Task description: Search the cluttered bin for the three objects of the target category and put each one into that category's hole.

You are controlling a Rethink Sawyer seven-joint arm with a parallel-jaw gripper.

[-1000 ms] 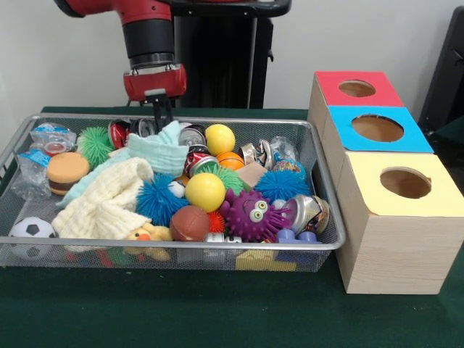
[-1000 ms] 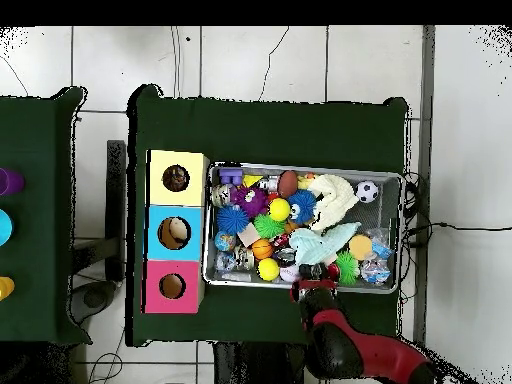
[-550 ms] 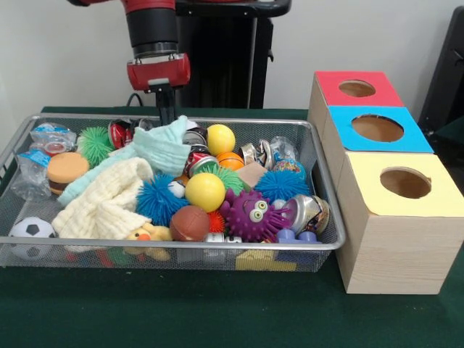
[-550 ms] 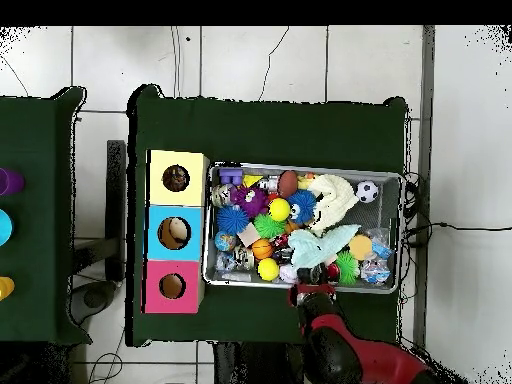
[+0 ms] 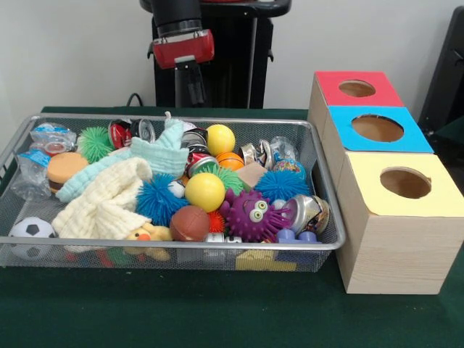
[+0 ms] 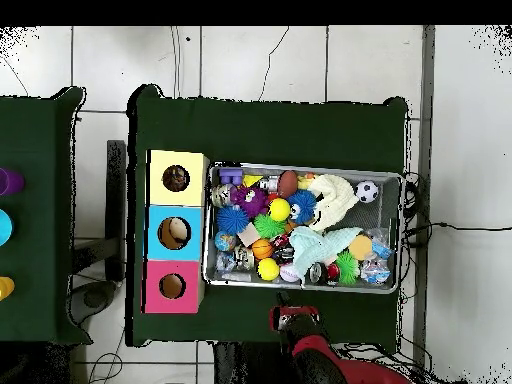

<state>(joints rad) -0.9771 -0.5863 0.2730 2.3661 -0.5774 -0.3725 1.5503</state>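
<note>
The gripper (image 5: 190, 85) hangs above the bin's (image 5: 325, 190) far rim, holding nothing; its fingers look narrow. The arm is cut off above.

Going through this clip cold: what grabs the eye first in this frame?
The wire mesh bin heaped with toys dominates, with a purple googly-eyed spiky ball near its front edge and a yellow ball just behind it. To the bin's right stand three boxes with round holes, topped red, blue and yellow. The gripper hangs above the bin's far edge.

White tiled floor (image 6: 300, 75), pale wall (image 5: 72, 54)
</note>
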